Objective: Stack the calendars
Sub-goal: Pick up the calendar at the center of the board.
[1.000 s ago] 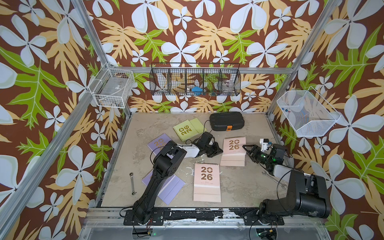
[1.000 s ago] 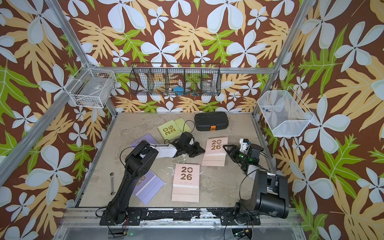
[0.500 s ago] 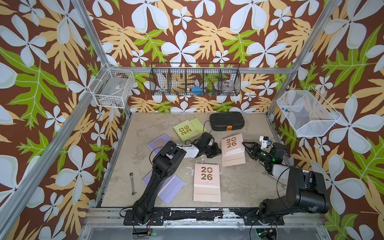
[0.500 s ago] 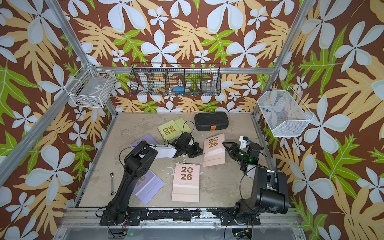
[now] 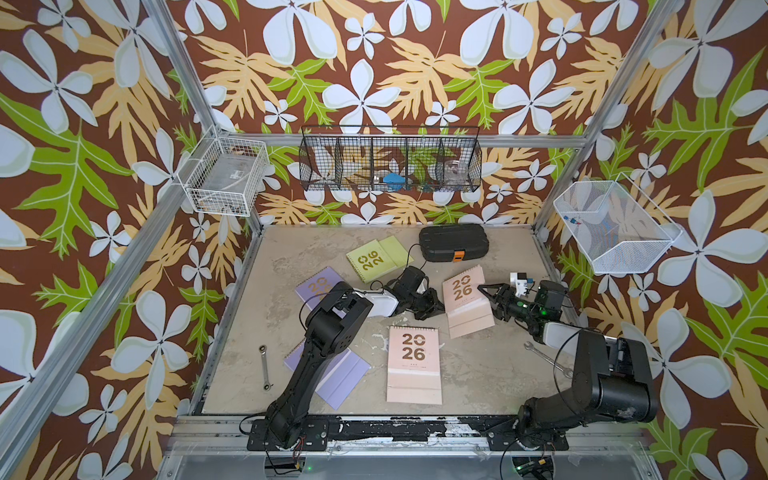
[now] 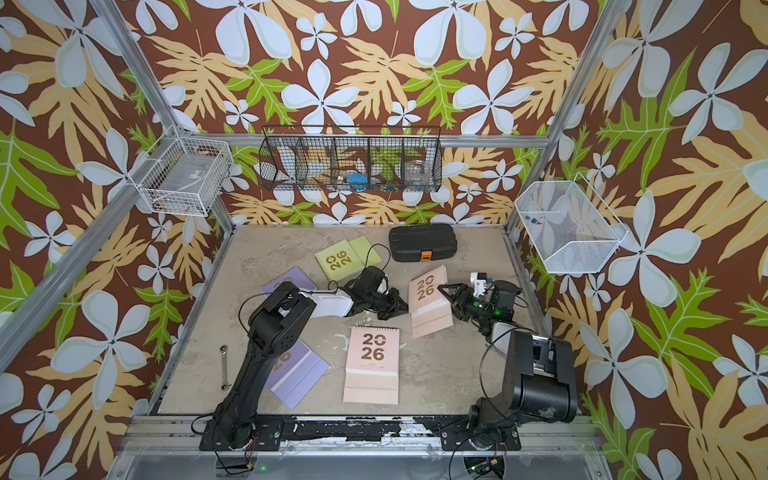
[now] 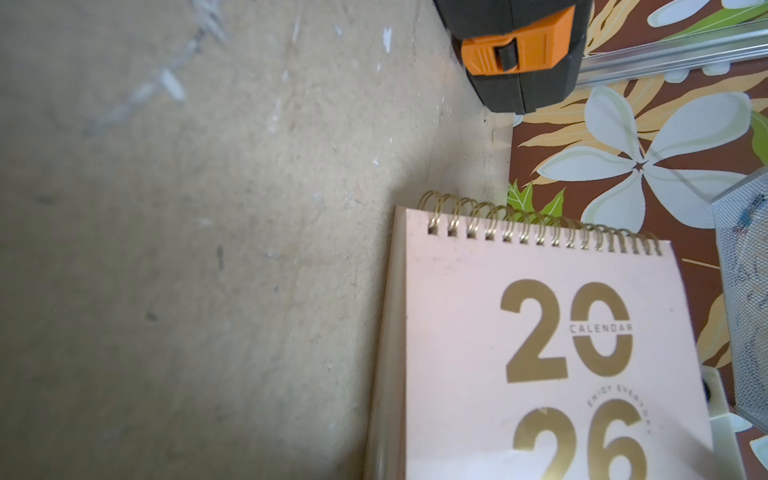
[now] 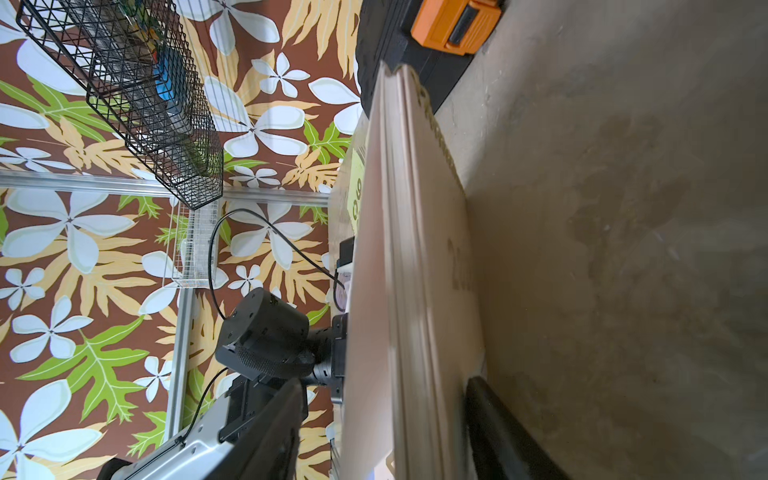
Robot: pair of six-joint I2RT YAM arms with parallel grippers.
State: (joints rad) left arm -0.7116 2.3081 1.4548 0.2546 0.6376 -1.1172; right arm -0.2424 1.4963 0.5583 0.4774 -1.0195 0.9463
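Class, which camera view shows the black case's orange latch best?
The left wrist view: the orange latch is close, large and shown whole. The right wrist view shows the latch cut off at the frame edge. In both top views it is only a small orange spot.

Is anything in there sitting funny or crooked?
Yes. The pink calendar in front of the black case is tilted up instead of lying flat like the other pink calendar nearer the front. The open right tool straddles its side edge, and the shut left tool sits at its opposite side.
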